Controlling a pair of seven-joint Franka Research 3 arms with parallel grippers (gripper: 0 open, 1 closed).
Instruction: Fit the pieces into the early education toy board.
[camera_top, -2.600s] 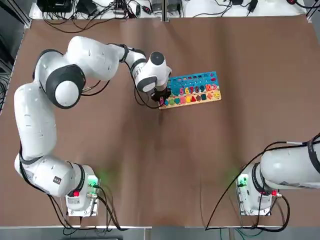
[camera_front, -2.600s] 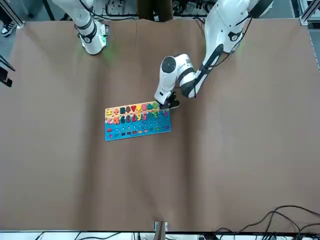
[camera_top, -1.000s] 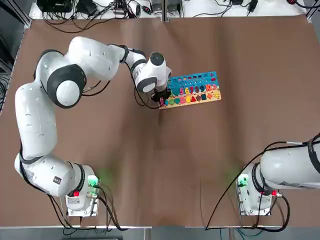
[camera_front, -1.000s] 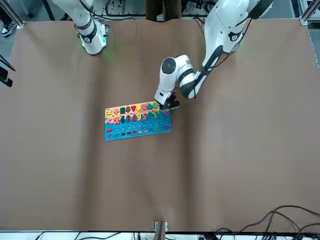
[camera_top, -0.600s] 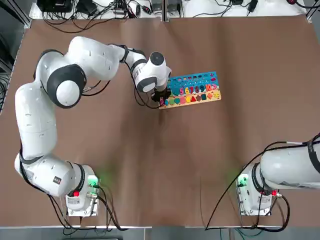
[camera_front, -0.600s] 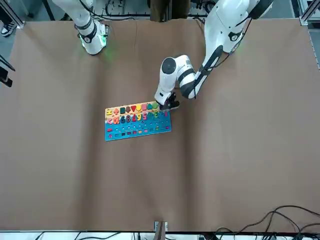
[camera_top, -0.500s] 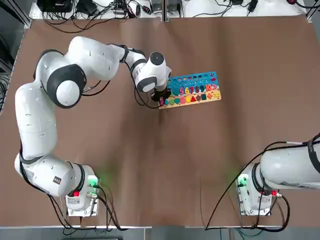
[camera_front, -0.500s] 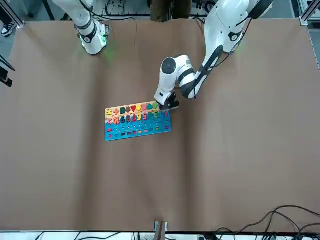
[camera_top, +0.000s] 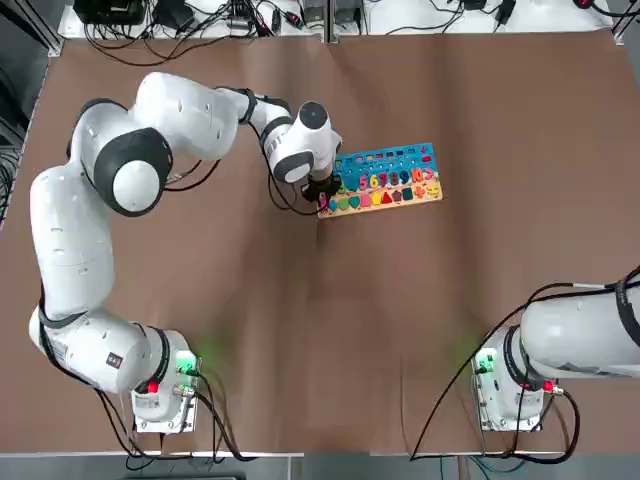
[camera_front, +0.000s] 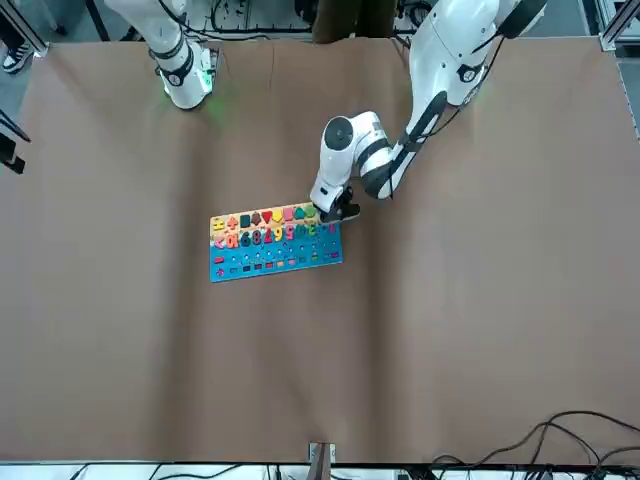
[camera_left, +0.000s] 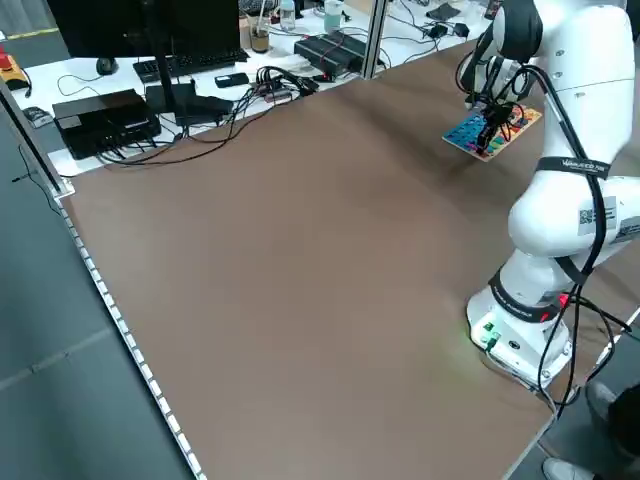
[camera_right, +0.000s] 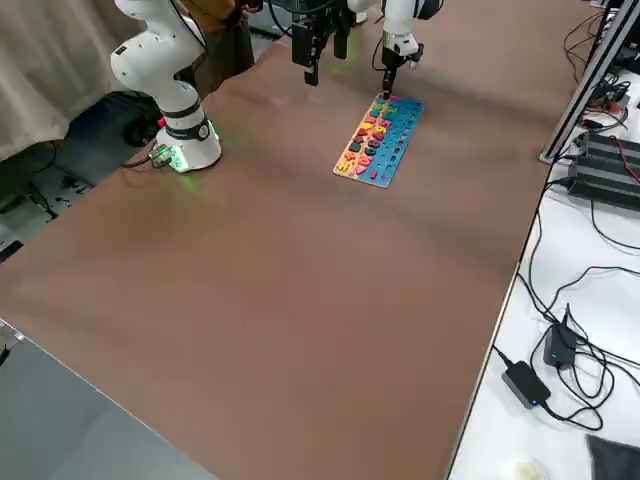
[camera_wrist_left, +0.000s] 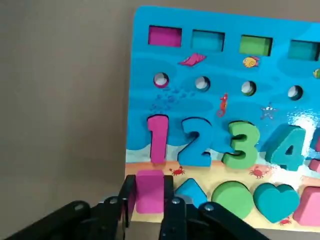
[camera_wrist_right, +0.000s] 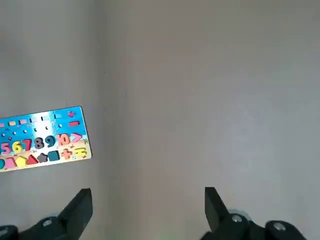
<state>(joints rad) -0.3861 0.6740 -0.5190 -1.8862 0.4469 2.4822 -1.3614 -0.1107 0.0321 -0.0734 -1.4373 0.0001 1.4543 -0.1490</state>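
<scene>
Pink square piece (camera_wrist_left: 149, 190), small, stiff and probably light, sits pinched by its side edges in the left gripper (camera_wrist_left: 148, 204) at the toy board's (camera_wrist_left: 220, 120) tan-strip corner; right gripper (camera_wrist_right: 147, 202) hangs open, idle.

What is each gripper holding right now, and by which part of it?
The left gripper grips a pink piece by its two side edges, at the board corner. The right gripper holds nothing.
</scene>
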